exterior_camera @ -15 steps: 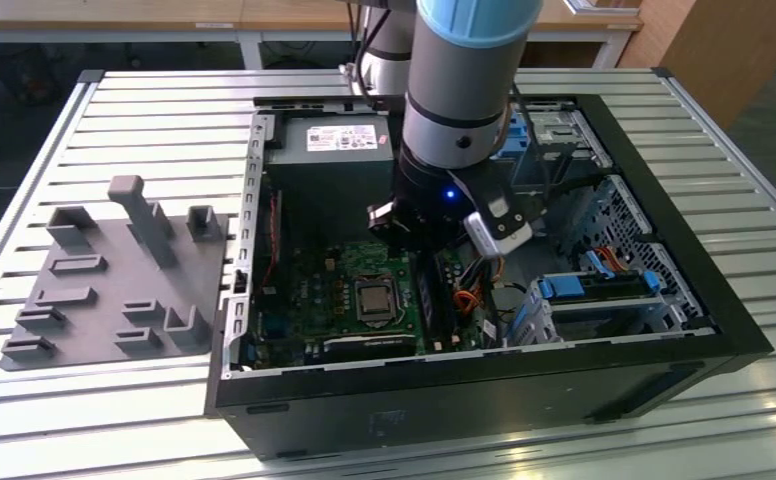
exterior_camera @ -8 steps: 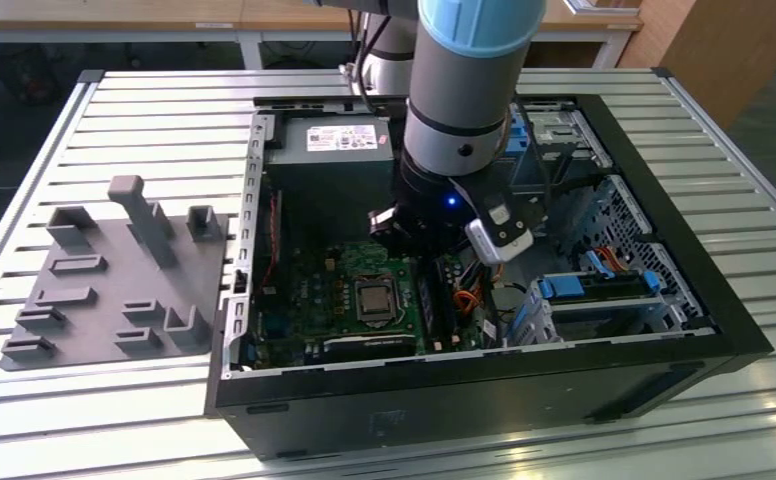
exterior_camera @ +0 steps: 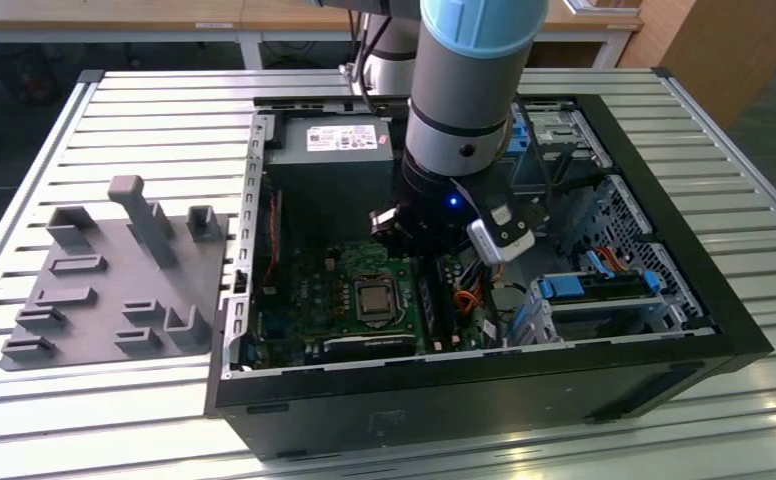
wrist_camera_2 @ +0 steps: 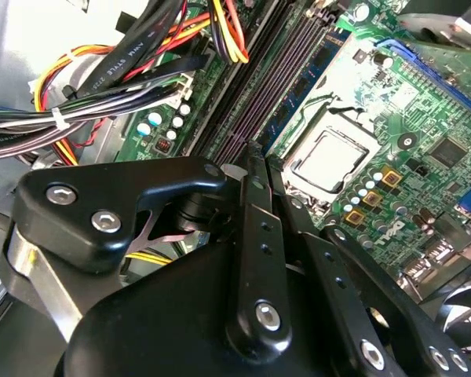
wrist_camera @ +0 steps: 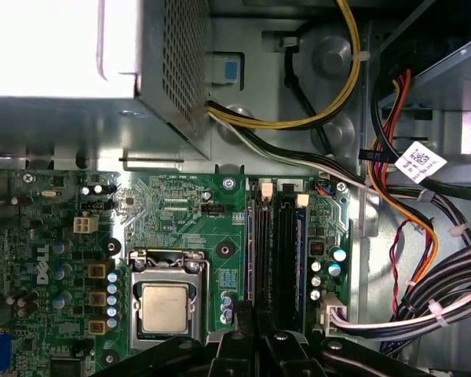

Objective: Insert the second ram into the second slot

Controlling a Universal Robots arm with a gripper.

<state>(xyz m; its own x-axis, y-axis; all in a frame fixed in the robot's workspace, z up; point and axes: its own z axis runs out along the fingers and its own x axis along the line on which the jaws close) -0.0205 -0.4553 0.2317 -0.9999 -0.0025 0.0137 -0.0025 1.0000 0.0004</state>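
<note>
A robot arm reaches down into an open black computer case (exterior_camera: 708,330) lying on a slatted metal table (exterior_camera: 121,110). The gripper (wrist_camera_2: 255,153) hangs low over the green motherboard (wrist_camera: 180,212), directly above the row of memory slots (wrist_camera: 271,243) beside the processor socket (wrist_camera: 163,302). In the second wrist view its two black fingers (wrist_camera_2: 259,228) stand close together, their tips meeting in a narrow point over the slots; whether anything thin is pinched between them cannot be made out. A dark memory stick (wrist_camera: 288,251) sits upright in one slot, its lower end hidden behind the gripper. Bundled power cables (wrist_camera: 424,298) run beside the slots. In the exterior view the arm blocks only the far end of the slots, and a grey parts fixture (exterior_camera: 108,275) lies on the exterior view's left.
</note>
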